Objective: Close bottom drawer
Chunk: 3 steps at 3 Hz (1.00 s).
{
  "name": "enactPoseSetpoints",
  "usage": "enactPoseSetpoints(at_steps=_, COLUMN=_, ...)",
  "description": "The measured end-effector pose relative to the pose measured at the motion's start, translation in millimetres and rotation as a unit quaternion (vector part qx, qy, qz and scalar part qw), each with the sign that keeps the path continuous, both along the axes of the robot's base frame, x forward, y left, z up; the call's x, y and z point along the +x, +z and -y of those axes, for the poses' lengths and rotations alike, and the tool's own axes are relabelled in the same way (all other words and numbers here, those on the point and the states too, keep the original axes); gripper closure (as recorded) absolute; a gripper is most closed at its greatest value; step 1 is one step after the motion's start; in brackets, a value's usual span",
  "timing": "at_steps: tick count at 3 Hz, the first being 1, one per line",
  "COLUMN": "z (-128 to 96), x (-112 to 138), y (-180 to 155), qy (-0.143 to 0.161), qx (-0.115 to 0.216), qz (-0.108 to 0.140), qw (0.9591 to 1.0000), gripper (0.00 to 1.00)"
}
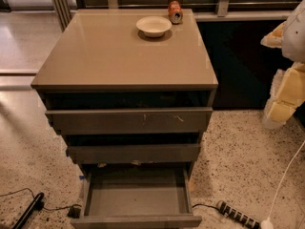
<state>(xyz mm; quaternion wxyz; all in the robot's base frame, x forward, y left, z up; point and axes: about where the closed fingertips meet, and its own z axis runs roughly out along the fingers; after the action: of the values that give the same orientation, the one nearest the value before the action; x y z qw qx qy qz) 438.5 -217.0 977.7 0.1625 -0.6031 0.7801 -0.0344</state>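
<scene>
Altogether three drawers are counted in the bench (124, 56), each pulled out in part; the bottom drawer (138, 198) is drawn out farthest, low at the front, with its grey inside laid bare. One white bowl (153, 26) and one orange can (175, 12) are set near the back of the bench top. The claw (285, 99) is seen at the right edge, well apart from the drawers, and whether it is spread or pressed together cannot be told; one power strip (237, 214) is laid on the floor near the drawer's right corner.

Bottom drawer (137, 198): lowest and narrowest of three grey-brown handleless drawers, pulled far out past two drawers above. Shallow grey rectangular tray inside. Plain flat front, level, near lower frame edge. Claw (285, 99): white-yellow, at right frame edge, well apart from drawer.
</scene>
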Motion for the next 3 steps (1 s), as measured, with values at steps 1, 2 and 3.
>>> enactPoseSetpoints(at_steps=1, z=1.4, x=0.6, y=3.3, qy=0.001, qx=0.012, qz=0.006, qw=0.9999, gripper=0.00)
enactPoseSetpoints(at_steps=2, z=1.4, x=0.6, y=3.3, qy=0.001, qx=0.012, qz=0.006, qw=0.9999, gripper=0.00)
enactPoseSetpoints(at_steps=3, z=-0.9, x=0.2, y=-12.6, qy=0.001, qx=0.019, qz=-0.001, qw=0.9998, gripper=0.00)
